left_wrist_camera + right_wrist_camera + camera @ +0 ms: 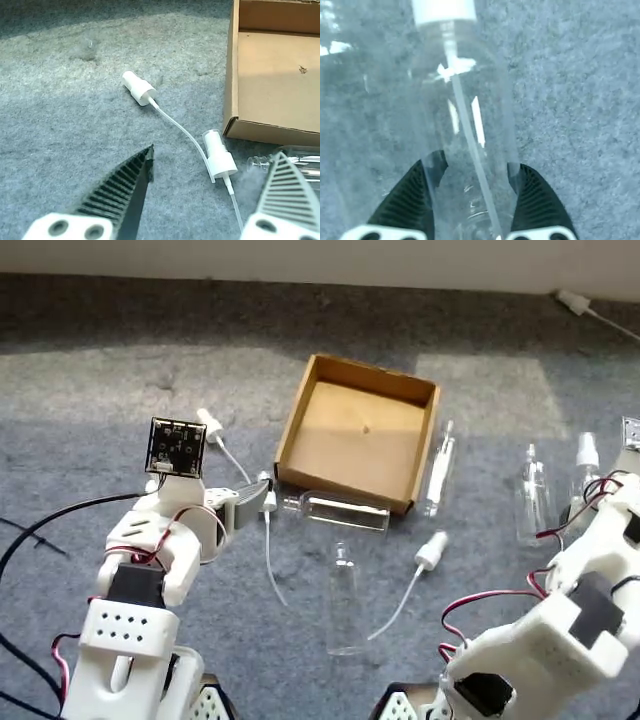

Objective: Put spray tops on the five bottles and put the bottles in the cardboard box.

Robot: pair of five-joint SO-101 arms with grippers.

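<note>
Capping step, I judge: the left hand (214, 151) hangs wide open and empty astride a spray top (220, 157) on the desk (120, 400) at the cardboard box's (293, 425) 7 o'clock corner, an uncapped bottle (335, 510) just beside; next, close squarely on that top; the right hand (476, 162), at 3 o'clock, clasps a capped bottle (465, 100).

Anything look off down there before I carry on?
Nothing damaged or spilled. One bottle lies on its side alongside the near wall of the cardboard box, a spray top loose beside it.
</note>
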